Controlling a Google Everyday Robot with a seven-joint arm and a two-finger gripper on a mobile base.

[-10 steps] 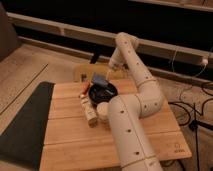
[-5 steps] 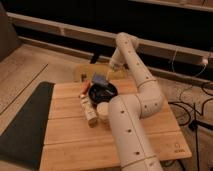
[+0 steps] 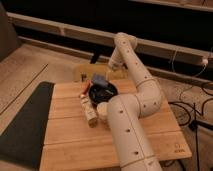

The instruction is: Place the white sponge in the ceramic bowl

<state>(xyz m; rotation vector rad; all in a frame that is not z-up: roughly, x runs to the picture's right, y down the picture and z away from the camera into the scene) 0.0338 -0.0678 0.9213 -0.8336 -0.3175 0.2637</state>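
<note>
Sponge [image 3: 99, 80] is seen at the bowl's [image 3: 103, 93] far rim, not clenched in the gripper [image 3: 103, 81]. If left there, it could be tipped outside onto the table [image 3: 65, 130].

My end effector [image 3: 106, 76] sits shut at the far edge of the tabletop [image 3: 65, 140], just behind the ceramic bowl [image 3: 103, 92]. The white sponge [image 3: 98, 80] lies on the bowl's far rim, right under my approach. On the left a cream carton [image 3: 89, 111] blocks the near side, with a cream cup [image 3: 103, 110] beside it. My own arm [image 3: 135, 115] covers the right. The front left boards are free.
</note>
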